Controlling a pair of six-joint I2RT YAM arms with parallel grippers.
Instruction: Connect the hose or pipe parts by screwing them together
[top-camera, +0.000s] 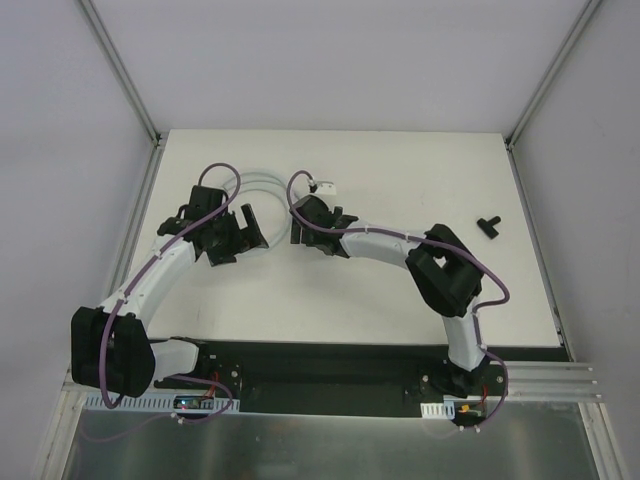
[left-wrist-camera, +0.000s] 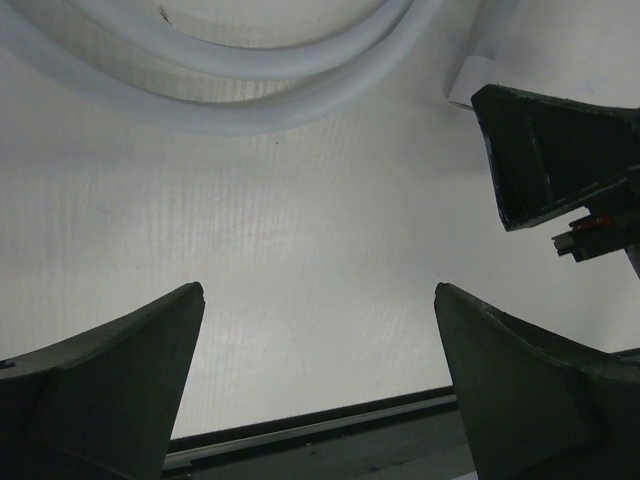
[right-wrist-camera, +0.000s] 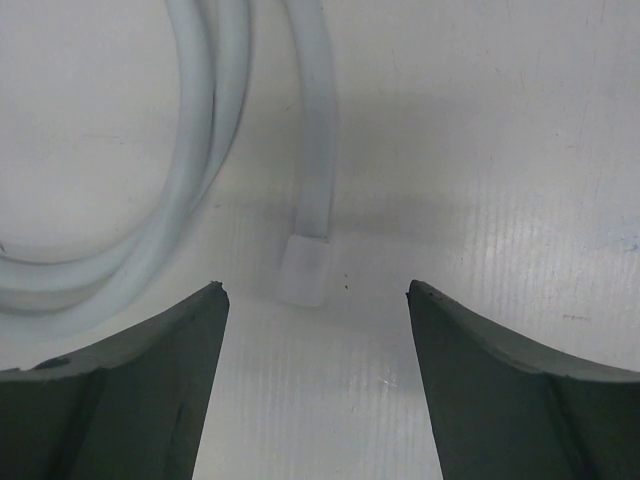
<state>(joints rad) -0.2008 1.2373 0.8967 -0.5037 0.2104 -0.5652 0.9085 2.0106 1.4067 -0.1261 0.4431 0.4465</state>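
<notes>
Hose end (right-wrist-camera: 303, 270) near right gripper (right-wrist-camera: 315, 289)

No writing, label, brand, number or sign can be read in any view. The white hose (right-wrist-camera: 318, 150) and the black T-shaped connector (top-camera: 489, 226) show plain, unmarked surfaces. The small electronics at the arm bases (top-camera: 190, 402) are too small to tell whether they bear any marking.
</notes>
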